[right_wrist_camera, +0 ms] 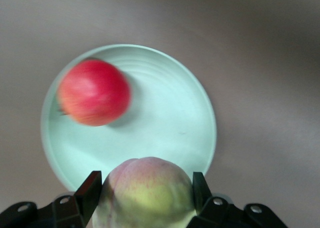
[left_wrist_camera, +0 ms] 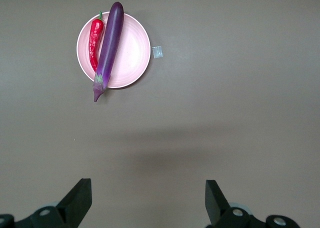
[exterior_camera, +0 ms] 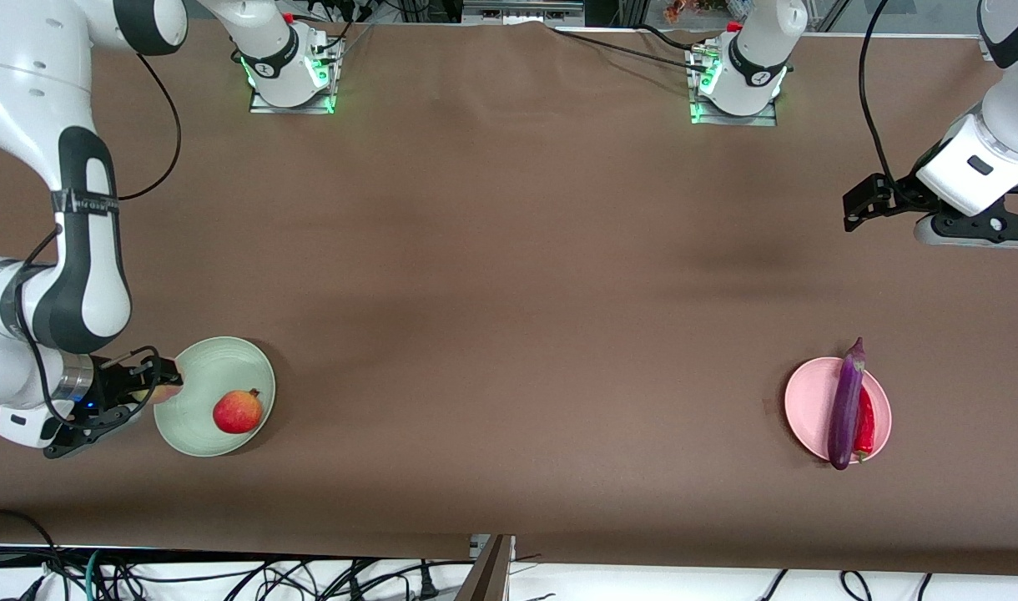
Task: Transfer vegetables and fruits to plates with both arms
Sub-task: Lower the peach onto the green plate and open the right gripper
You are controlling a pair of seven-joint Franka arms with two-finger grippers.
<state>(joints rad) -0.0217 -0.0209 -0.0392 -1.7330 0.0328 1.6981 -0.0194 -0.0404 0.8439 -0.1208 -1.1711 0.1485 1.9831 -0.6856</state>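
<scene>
The mint green plate (exterior_camera: 200, 367) lies near the right arm's end of the table with the red pomegranate (exterior_camera: 237, 411) on it. My right gripper (exterior_camera: 160, 386) is shut on the peach (exterior_camera: 168, 391) over the plate's rim; the right wrist view shows the peach (right_wrist_camera: 145, 193) between the fingers above the plate (right_wrist_camera: 170, 123) and pomegranate (right_wrist_camera: 93, 98). The pink plate (exterior_camera: 805, 401) holds the purple eggplant (exterior_camera: 846, 403) and red chili (exterior_camera: 865, 426). My left gripper (exterior_camera: 864, 200) is open, empty, high above the table; its wrist view shows the plate (left_wrist_camera: 132, 53), eggplant (left_wrist_camera: 109, 45) and chili (left_wrist_camera: 95, 40).
The brown table cover (exterior_camera: 509, 292) stretches between the two plates. A small pale scrap (left_wrist_camera: 158, 51) lies on the table beside the pink plate. Both arm bases (exterior_camera: 292, 67) (exterior_camera: 738, 75) stand at the table's farthest edge from the front camera. Cables hang below the nearest edge.
</scene>
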